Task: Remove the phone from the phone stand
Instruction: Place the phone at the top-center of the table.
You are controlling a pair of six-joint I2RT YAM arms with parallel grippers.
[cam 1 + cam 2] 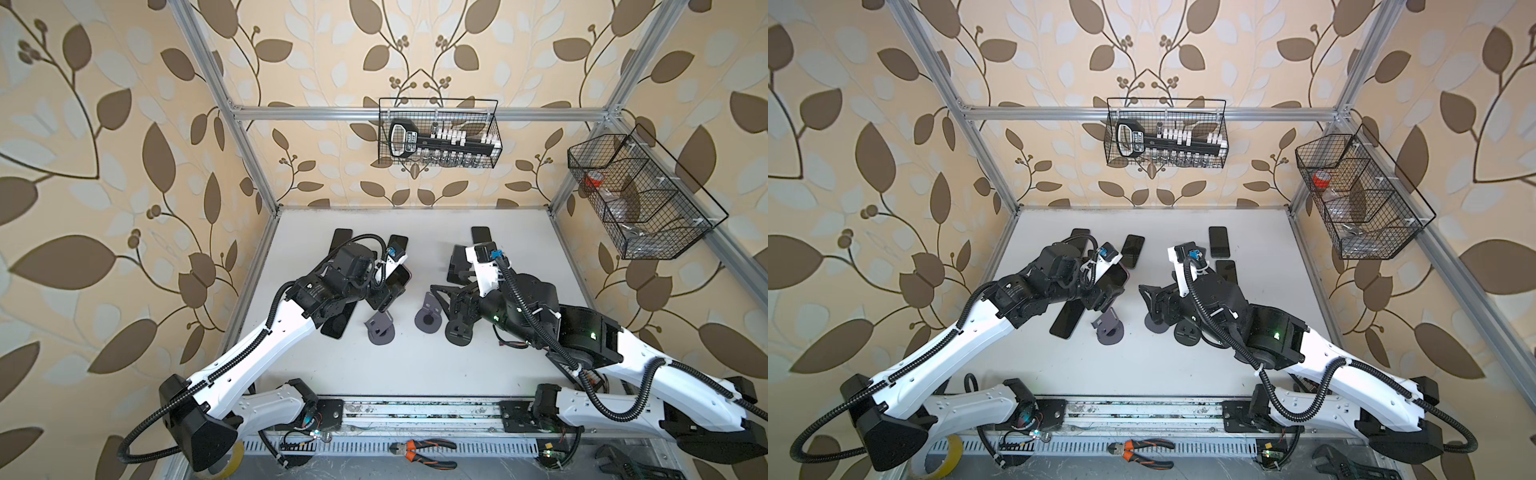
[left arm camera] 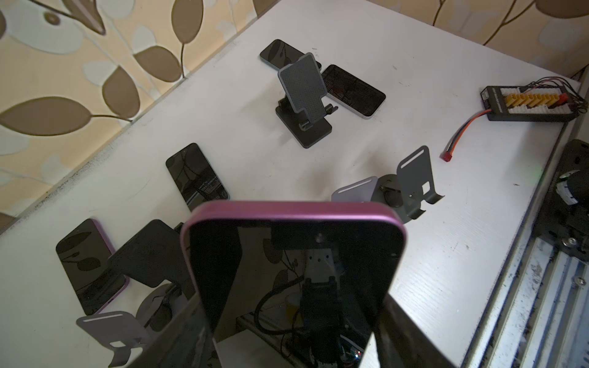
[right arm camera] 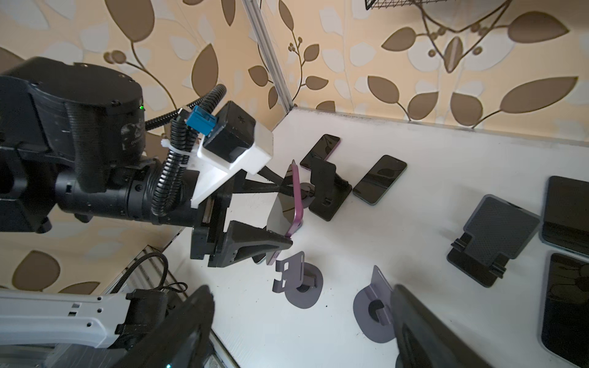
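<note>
the left gripper (image 3: 288, 216) is closed on a purple-edged phone (image 3: 298, 197). its two black fingers (image 3: 255, 237) press the phone's long sides, so the phone hangs in the air, tilted, with its dark screen turned back toward the left wrist. the phone's lower end is just above the back plate of the grey round-footed phone stand (image 3: 298, 280). whether the two touch cannot be told from these views, but the phone is not seated in the stand's hooked lips. in both top views the held phone (image 1: 401, 276) shows on the back-wall side of the stand (image 1: 380, 328). the right gripper (image 3: 301, 287) hovers near the stand, on its right-arm side, with its jaws spread wide and holding nothing. just beside the stand on that same side is a second grey round-footed stand (image 3: 374, 306), close to one right finger (image 3: 414, 318). beyond the stand, toward the back wall, a black stand (image 3: 328, 194) with a square foot is upright. two dark phones lie flat on the white table (image 3: 414, 248) next to it, one purple-edged (image 3: 320, 151) and one grey-edged (image 3: 379, 180). farther from the stand on the right-arm side is a black textured stand (image 3: 497, 235) with more flat phones (image 3: 567, 210) behind it. high on the back wall, well above the stand, hangs a wire basket (image 1: 440, 133).
</note>
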